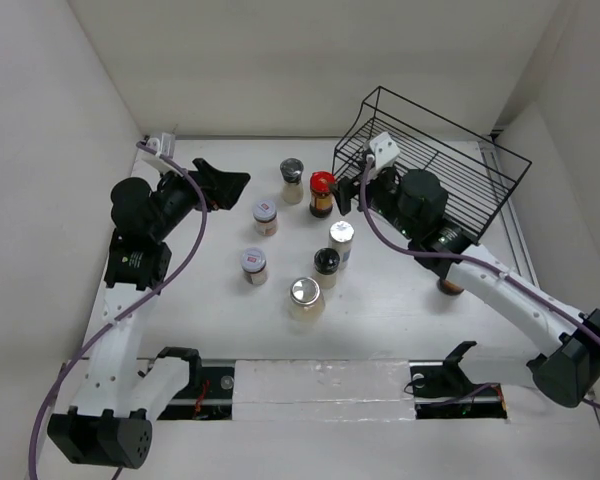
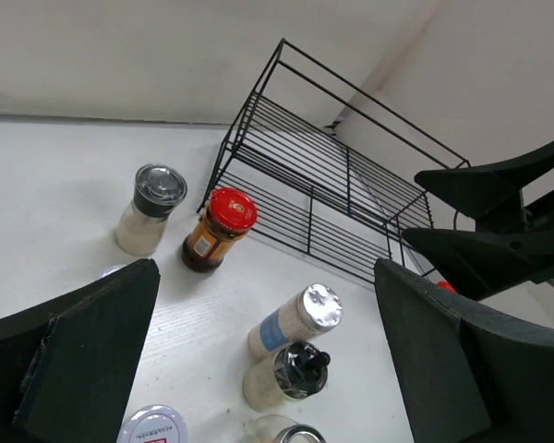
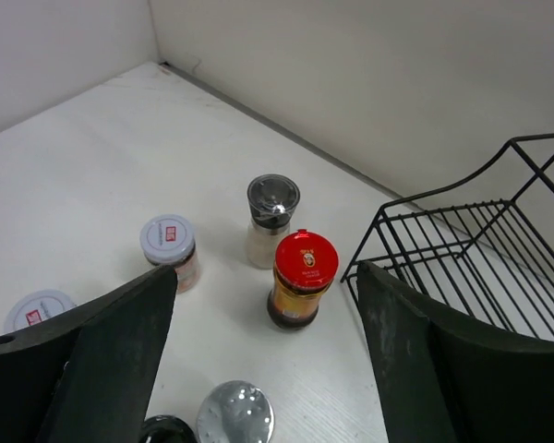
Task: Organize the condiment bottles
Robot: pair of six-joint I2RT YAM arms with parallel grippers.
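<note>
Several condiment bottles stand mid-table: a grey-capped grinder (image 1: 292, 180), a red-capped bottle (image 1: 322, 193), two white-capped jars (image 1: 265, 217) (image 1: 254, 266), a tall silver-capped jar (image 1: 341, 241), a black-capped jar (image 1: 326, 266) and a wider silver-lidded jar (image 1: 305, 298). Another bottle (image 1: 450, 286) stands partly hidden under the right arm. My left gripper (image 1: 220, 185) is open and empty, left of the group. My right gripper (image 1: 343, 196) is open and empty, just right of the red-capped bottle (image 3: 301, 277), which sits ahead between its fingers (image 3: 111, 360). The left wrist view shows the silver-capped jar (image 2: 300, 318) and the black-capped jar (image 2: 286, 374).
A black wire rack (image 1: 430, 165) stands tilted at the back right, close behind the right gripper; it also shows in both wrist views (image 2: 332, 175) (image 3: 480, 249). White walls enclose the table on the left, back and right.
</note>
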